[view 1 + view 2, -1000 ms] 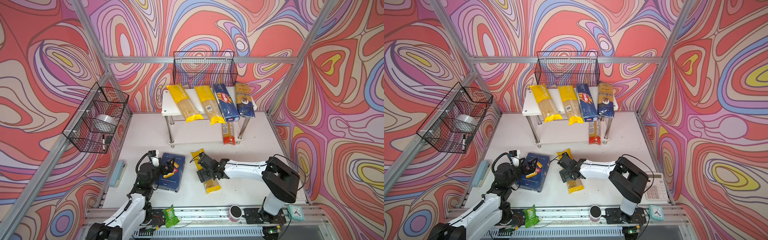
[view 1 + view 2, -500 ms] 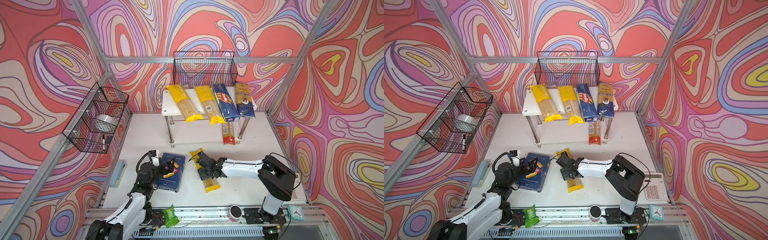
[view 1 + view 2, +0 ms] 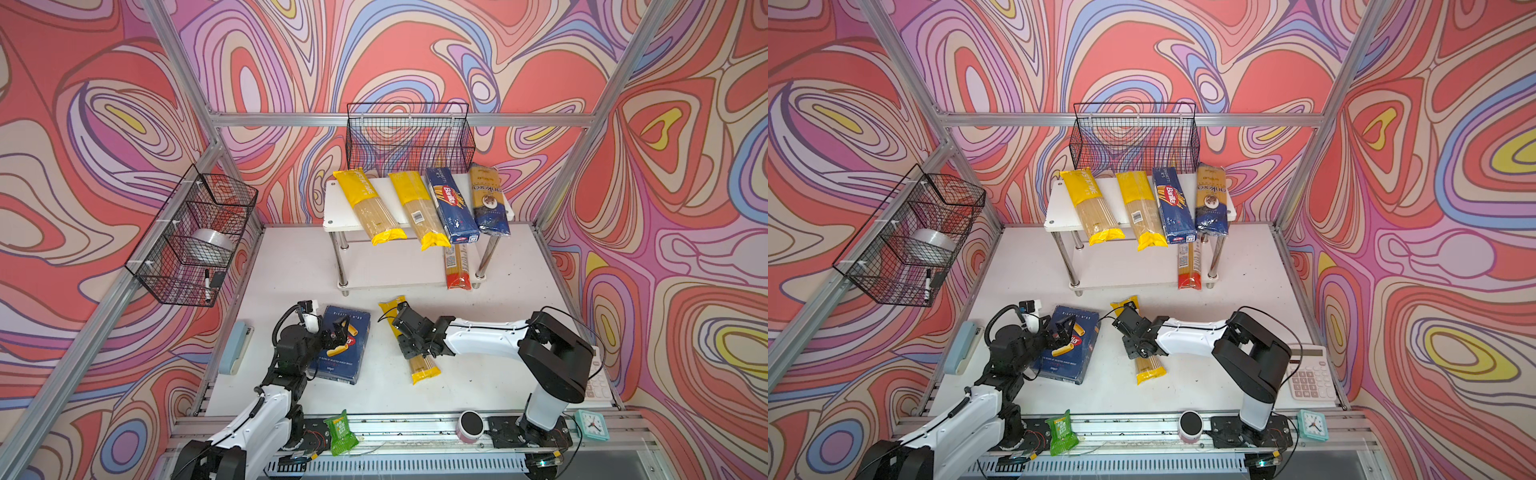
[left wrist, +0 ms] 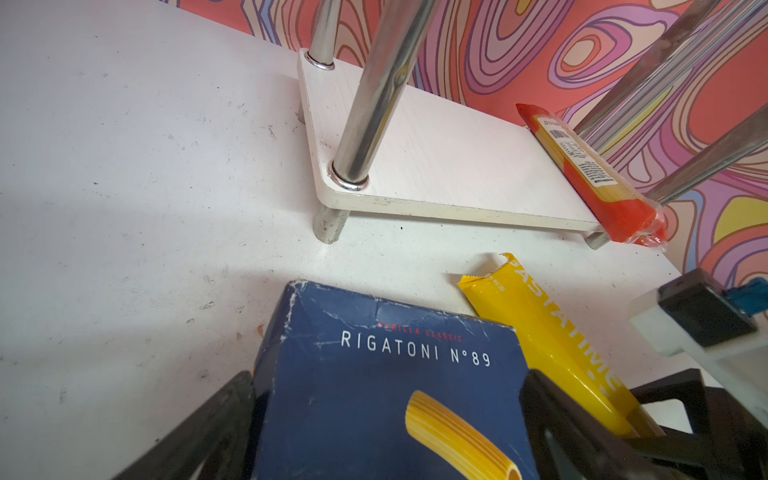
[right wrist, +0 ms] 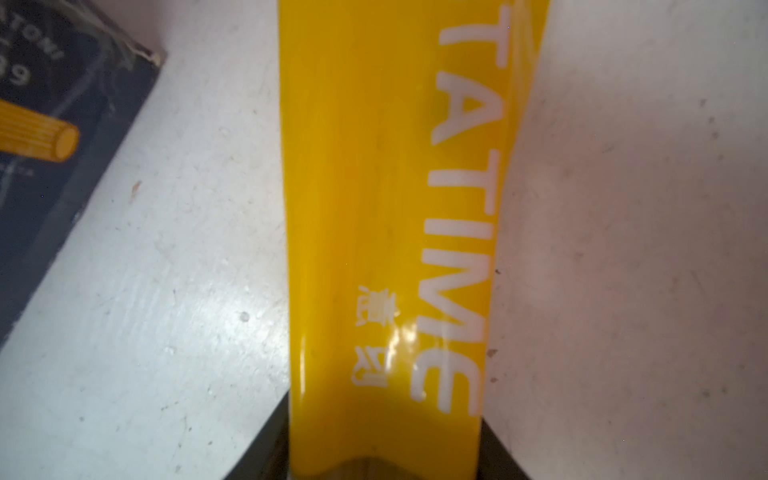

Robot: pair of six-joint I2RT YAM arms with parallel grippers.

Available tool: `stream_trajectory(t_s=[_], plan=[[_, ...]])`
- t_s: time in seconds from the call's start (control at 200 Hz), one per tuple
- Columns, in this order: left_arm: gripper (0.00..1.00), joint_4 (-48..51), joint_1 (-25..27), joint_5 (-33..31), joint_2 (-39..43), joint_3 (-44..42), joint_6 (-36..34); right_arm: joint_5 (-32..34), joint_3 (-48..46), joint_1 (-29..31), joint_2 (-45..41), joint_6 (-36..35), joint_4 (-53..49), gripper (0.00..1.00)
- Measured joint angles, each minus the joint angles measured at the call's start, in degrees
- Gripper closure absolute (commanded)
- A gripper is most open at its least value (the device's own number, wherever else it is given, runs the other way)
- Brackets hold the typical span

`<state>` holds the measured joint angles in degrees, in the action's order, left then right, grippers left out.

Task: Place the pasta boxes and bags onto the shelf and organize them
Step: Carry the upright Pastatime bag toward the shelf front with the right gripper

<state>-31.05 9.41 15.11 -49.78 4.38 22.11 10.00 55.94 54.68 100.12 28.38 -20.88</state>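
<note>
A yellow-ended spaghetti bag [image 3: 422,365] [image 5: 374,208] lies on the table in front of the shelf [image 3: 336,208]. My right gripper [image 3: 405,336] [image 5: 386,449] is closing on it, a finger to each side. The wide rigatoni box [image 3: 340,365] [image 4: 374,395] lies flat to its left. My left gripper [image 3: 337,330] [image 4: 388,376] hovers open over it. On the top board lie two yellow-ended bags [image 3: 370,208] [image 3: 417,212], the narrow Barilla box [image 3: 451,203] and a dark blue bag [image 3: 488,199]. A red-ended bag [image 3: 457,266] lies on the lower board.
Black wire baskets hang on the back wall [image 3: 409,137] and the left wall [image 3: 195,232]. A grey-blue stapler [image 3: 237,349] lies at the table's left edge and a calculator [image 3: 1310,374] at its right. A green packet [image 3: 340,430], a cup [image 3: 469,426] and a clock [image 3: 592,424] sit on the front rail.
The right gripper's jaws have closed in on the yellow-ended bag on the table. The left arm and the rigatoni box have not moved.
</note>
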Motion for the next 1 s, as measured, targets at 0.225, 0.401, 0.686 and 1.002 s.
stream_trajectory(t_s=[0.225, 0.401, 0.686, 1.002], plan=[[0.00, 0.00, 0.11, -0.11, 0.09, 0.00, 0.00, -0.20, -0.98, -0.28, -1.27, 0.87, 0.74, 0.84], [0.00, 0.02, 0.15, -0.17, 0.09, 0.00, 0.00, -0.37, -2.78, -0.74, -3.28, 1.27, 0.79, 1.00], [0.00, 0.04, 0.31, -0.33, 0.20, 0.00, 0.00, -2.40, -8.24, -3.58, -11.06, 2.75, 2.47, 1.00], [0.00, 0.04, 0.37, -0.37, 0.20, 0.00, 0.00, -2.69, -8.81, -5.81, -15.39, 2.58, 5.20, 1.00]])
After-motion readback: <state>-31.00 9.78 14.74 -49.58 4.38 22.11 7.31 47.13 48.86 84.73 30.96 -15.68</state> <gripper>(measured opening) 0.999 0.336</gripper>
